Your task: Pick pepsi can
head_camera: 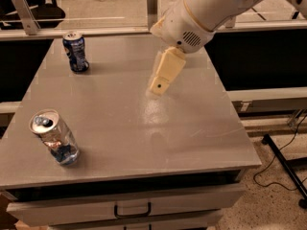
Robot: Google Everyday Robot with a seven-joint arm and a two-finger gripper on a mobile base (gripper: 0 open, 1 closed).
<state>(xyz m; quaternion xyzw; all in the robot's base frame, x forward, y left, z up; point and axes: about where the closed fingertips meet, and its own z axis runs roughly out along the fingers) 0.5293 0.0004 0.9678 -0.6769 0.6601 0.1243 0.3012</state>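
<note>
Gripper (158, 86) hangs above mid tabletop (192, 128), well apart from upright pepsi can (76, 51) at far-left corner; open or closed, can't tell.

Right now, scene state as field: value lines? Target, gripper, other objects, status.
target: pepsi can, upright, far-left part of the table
gripper: gripper hangs over the table's middle, pointing down, to the right of the pepsi can and well apart from it
other: silver can, standing at the near-left corner
contact: gripper touches neither can
status: pepsi can not yet picked
</note>
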